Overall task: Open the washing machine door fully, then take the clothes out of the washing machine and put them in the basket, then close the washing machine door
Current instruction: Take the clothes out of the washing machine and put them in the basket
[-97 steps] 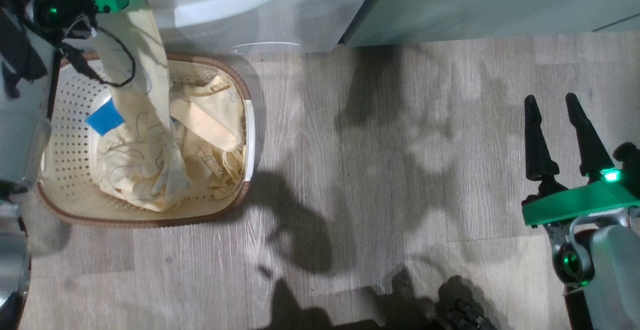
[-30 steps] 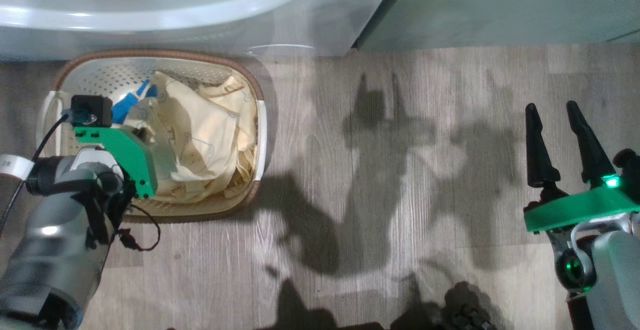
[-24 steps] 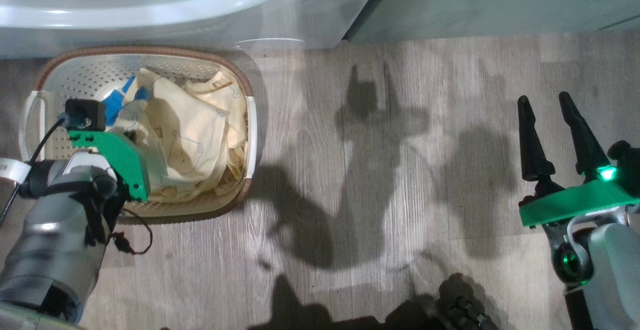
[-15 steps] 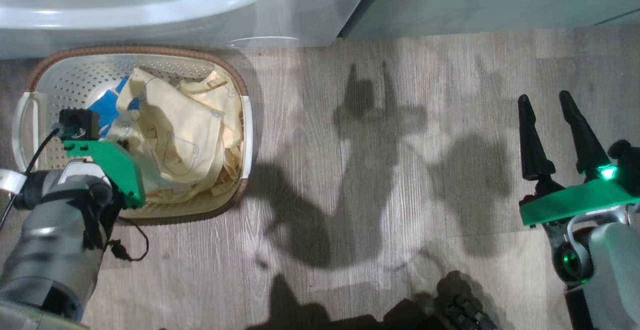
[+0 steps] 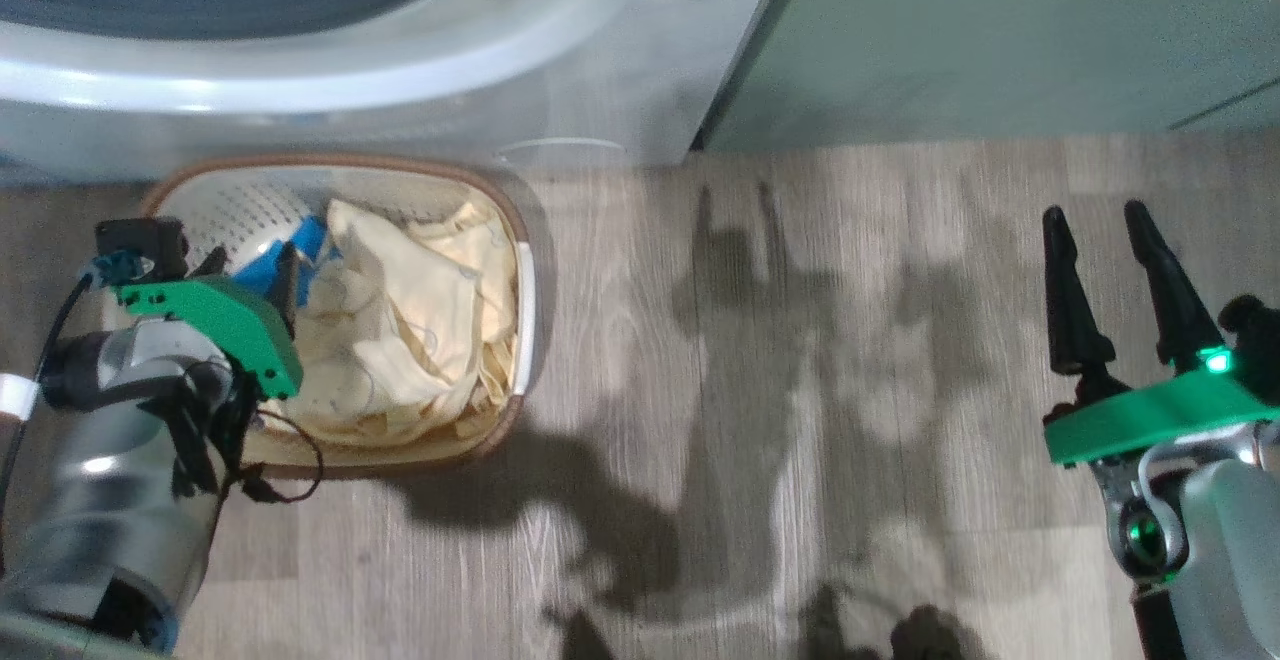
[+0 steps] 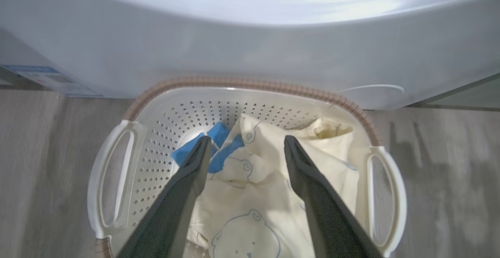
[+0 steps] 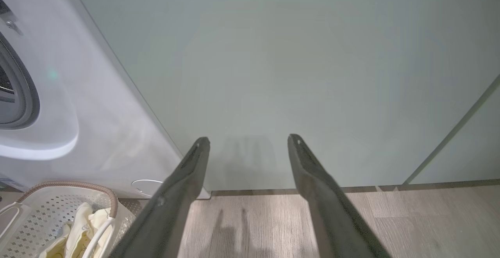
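**Left gripper (image 6: 247,144) wide open over the soft pale yellow clothes (image 6: 254,199)**

In the left wrist view, the two long dark fingers (image 6: 181,195) come up from the bottom edge and stand far apart. Nothing is pinched between them. They hang just over the clothes, and I cannot tell if the tips touch the cloth. The left tip sits by a bright blue patch (image 6: 218,133) near the middle of the frame.

The clothes lie in a heap inside the small cream plastic basket (image 6: 250,83), which has little holes, a brown rim and white side handles (image 6: 93,195). The basket stands on the grey wooden floor (image 6: 39,152), close against the big white washing machine (image 6: 234,43) across the top of the frame.

This close view shows faint bear drawings on the cloth, a blue label sticker (image 6: 43,74) at the left edge and a round flap (image 6: 371,97) at the right. The bears are too small to make out in the head view.

The head view adds the right gripper (image 5: 1095,212) at the right side of the frame. Its fingers are apart too and hold nothing. It hangs over bare floor, well apart from the basket.

The right wrist view shows the dark grey ring (image 7: 33,94) of the machine's opening at the upper left, and a flat pale green cabinet door (image 7: 293,74) across the middle
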Controlling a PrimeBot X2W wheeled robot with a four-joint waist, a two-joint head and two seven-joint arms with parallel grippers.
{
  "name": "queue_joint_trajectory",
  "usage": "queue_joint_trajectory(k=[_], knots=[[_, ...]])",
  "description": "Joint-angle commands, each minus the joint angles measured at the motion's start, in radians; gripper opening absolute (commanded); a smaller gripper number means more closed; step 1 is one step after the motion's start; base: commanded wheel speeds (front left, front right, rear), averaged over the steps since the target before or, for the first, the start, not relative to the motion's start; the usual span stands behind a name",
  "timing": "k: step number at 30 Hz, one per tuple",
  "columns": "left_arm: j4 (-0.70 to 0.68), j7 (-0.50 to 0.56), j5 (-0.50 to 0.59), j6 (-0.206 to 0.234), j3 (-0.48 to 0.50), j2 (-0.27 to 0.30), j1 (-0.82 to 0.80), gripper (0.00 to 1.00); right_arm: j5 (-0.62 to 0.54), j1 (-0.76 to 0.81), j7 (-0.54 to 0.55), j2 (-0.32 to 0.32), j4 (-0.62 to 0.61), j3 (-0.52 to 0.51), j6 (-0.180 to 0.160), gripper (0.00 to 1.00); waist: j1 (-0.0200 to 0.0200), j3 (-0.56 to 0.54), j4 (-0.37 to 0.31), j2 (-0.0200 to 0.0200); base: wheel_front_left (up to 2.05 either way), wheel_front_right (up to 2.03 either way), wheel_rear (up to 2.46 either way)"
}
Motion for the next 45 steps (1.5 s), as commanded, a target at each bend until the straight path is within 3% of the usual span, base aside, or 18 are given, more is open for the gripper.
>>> queue_joint_trajectory(k=[1,8,13,23,29,45], knots=[[-0.039,-0.012,-0.001,-0.004,0.031,0.039,0.025,1.0,0.0,0.03,-0.007,-0.01,-0.018,0.008,0.004,1.0,0.0001,-0.048,0.015,0.0,0.0,0.0,0.0],[-0.25,-0.013,0.017,-0.007,0.108,0.054,0.115,1.0,0.003,0.068,-0.007,-0.012,-0.004,0.006,0.004,1.0,0.0001,-0.14,0.035,0.0,0.0,0.0,0.0],[-0.429,-0.013,0.038,-0.007,0.223,0.042,0.2,1.0,0.005,0.098,-0.007,-0.014,0.0,0.0,0.004,1.0,0.0001,-0.197,0.045,0.0,0.0,0.0,0.0],[-0.73,-0.013,0.179,-0.008,0.423,-0.044,0.443,1.0,0.006,0.161,-0.007,-0.02,-0.004,-0.019,0.004,1.0,0.0001,-0.321,0.054,0.0,0.0,0.0,0.0],[-0.783,-0.013,0.203,-0.008,0.458,-0.084,0.544,1.0,-0.003,0.206,-0.007,-0.024,-0.019,-0.029,0.004,1.0,0.0001,-0.389,0.062,0.0,0.0,0.0,0.0],[-0.818,-0.014,0.216,-0.009,0.468,-0.107,0.668,1.0,-0.022,0.284,-0.007,-0.034,-0.023,-0.037,0.004,1.0,0.0001,-0.521,0.077,0.0,0.0,0.0,0.0]])
